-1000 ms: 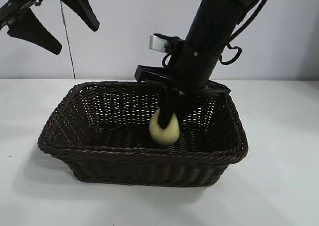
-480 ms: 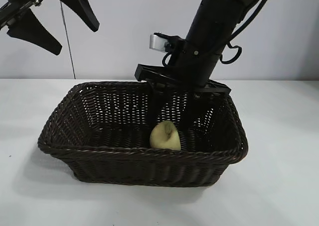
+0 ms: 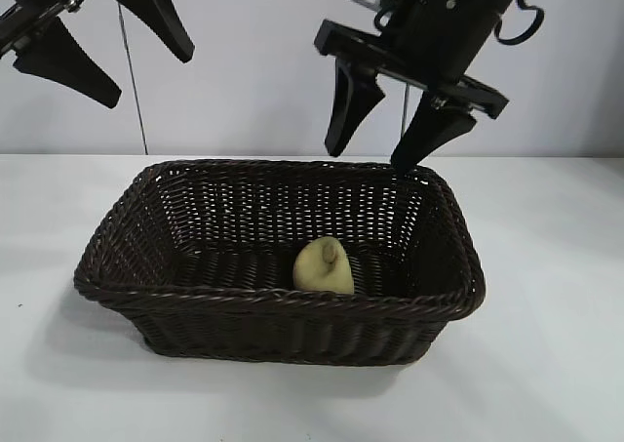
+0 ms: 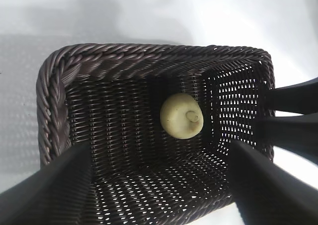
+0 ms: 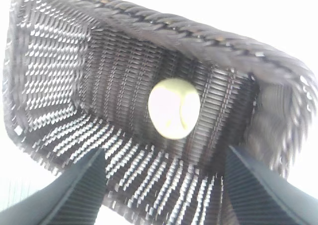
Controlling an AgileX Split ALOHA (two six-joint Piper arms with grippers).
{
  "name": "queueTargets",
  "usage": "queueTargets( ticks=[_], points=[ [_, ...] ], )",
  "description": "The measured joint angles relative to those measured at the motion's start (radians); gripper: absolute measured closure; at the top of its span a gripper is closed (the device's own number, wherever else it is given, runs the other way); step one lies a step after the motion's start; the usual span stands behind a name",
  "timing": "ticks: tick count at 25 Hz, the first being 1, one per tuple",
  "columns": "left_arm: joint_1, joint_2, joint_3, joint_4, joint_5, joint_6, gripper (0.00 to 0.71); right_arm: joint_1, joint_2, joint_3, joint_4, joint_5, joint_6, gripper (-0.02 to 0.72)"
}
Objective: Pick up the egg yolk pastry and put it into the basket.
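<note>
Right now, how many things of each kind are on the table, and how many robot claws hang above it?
Pastries: 1, the egg yolk pastry
Baskets: 1, the basket
End effectors: 2, the left end effector and the right end effector
Total: 4

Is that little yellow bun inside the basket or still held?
Inside. The egg yolk pastry lies on the floor of the basket, tipped on its side; the right pincer hangs open above, empty.

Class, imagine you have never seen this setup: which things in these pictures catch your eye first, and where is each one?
The pale egg yolk pastry stands out, lying alone on the floor of the dark woven basket at the middle of the white table. Above the basket's far right rim hangs the right gripper, fingers spread wide and empty. The left gripper is parked high at the upper left, also open.
</note>
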Motion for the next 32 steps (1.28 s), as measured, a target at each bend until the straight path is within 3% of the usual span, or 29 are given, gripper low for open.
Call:
queueTargets(
  ticks=[9,22,32],
  points=[
    [0.0,0.0,0.0,0.0,0.0,0.0,0.161,-0.016,-0.056,0.0,-0.002,0.064,-0.004,0.208],
    [0.0,0.0,0.0,0.001,0.007,0.0,0.161,-0.016,-0.056,0.0,-0.004,0.065,-0.007,0.208],
    [0.0,0.0,0.0,0.001,0.007,0.0,0.161,-0.105,-0.077,0.0,0.051,0.101,-0.027,0.208]
  ],
)
